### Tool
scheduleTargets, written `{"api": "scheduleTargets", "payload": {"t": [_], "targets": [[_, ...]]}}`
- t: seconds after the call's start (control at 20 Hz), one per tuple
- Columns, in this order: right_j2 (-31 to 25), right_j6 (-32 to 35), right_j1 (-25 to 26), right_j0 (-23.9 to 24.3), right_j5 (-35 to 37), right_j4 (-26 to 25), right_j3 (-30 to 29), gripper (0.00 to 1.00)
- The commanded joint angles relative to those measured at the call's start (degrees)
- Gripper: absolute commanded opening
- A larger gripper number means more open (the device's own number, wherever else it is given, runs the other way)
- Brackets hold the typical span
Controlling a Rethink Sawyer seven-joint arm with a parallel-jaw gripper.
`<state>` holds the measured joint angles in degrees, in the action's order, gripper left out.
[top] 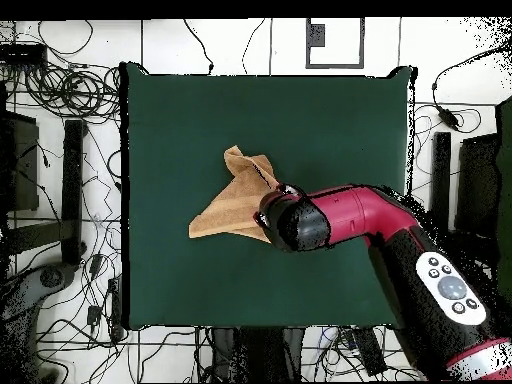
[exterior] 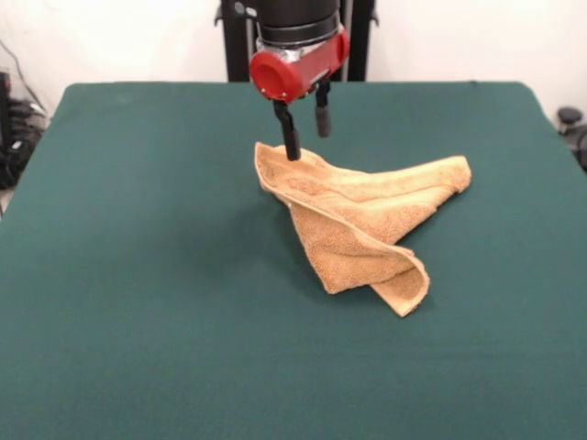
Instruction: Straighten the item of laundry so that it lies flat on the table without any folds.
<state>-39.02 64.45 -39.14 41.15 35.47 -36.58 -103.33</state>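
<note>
gripper (exterior: 306, 135): fingers apart, one tip at the towel's raised corner, the other clear of it
towel (exterior: 362, 225): crumpled, folded over itself, near the table's middle
arm (top: 365, 215): red, above the towel's edge
table (exterior: 138, 275): green, bare around the towel

The end effector (exterior: 306, 134) hangs vertical, fingers parted.

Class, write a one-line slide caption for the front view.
Sawyer's open gripper hangs over the raised corner of a crumpled, folded tan towel on the green table.
</note>
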Motion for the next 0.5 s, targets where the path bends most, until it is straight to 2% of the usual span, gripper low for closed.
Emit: {"api": "scheduleTargets", "payload": {"t": [0.05, 0.3, 0.5], "targets": [[10.5, 28.4, -0.1, -5.1, -5.2, 7.5, -1.7, 1.00], [17.0, 33.8, -0.6, -7.6, -6.9, 12.4, -0.1, 1.00], [20.3, 37.9, -0.8, -7.9, -10.6, 15.5, -2.4, 1.00]]}}
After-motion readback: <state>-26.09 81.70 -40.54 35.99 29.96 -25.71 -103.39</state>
